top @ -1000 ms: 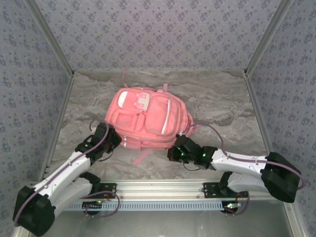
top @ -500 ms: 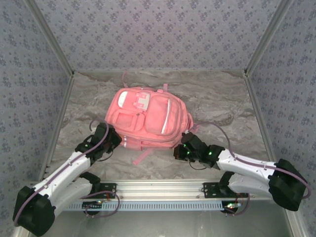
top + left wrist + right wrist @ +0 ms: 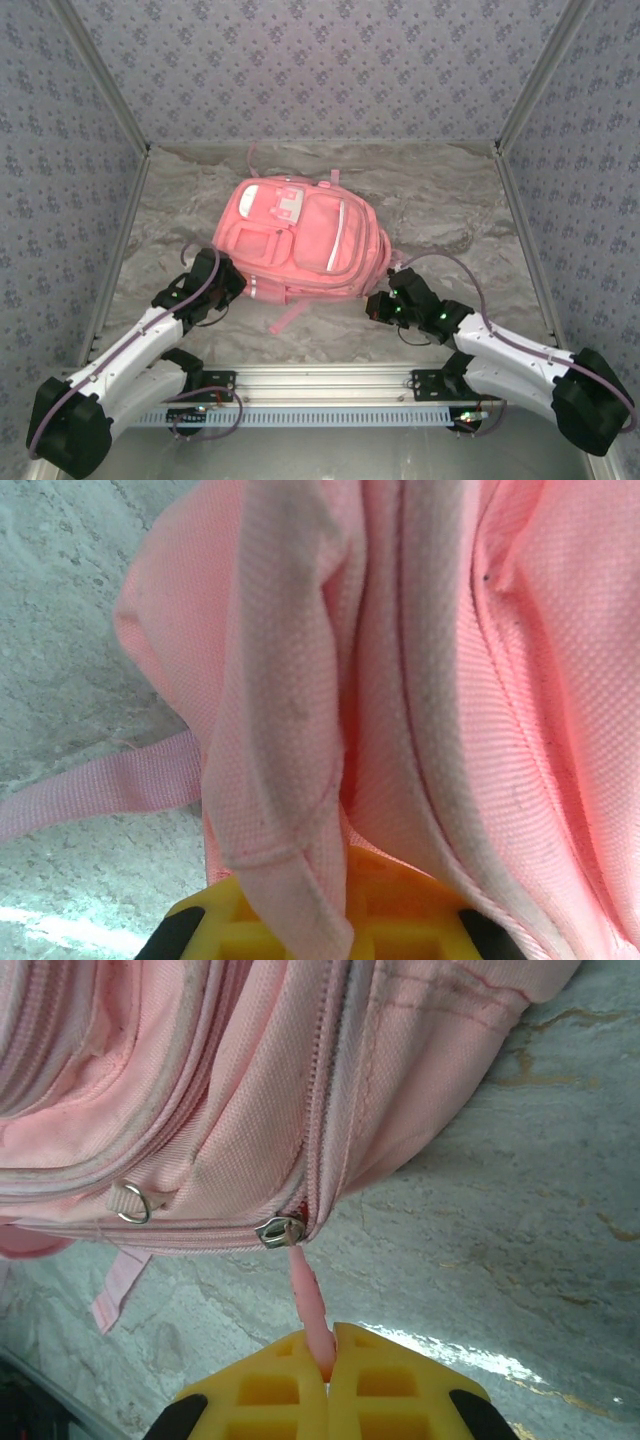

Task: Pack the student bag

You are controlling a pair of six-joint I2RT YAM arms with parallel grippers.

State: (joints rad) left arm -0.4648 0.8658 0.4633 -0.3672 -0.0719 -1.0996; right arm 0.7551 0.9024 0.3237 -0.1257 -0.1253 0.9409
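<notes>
1. On table [image 3: 450,215] centre: student bag [image 3: 305,240] lies flat, front pockets up.
2. Left gripper [image 3: 228,285] at bag's near-left corner, pinched tight on a fabric fold.
3. Right gripper [image 3: 327,1360] at near-right corner, clamped on pink zip pull [image 3: 305,1295].

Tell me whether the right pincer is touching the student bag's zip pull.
Touching. The right wrist view shows the right pincer shut on the pink zip pull of the student bag, no gap.
</notes>
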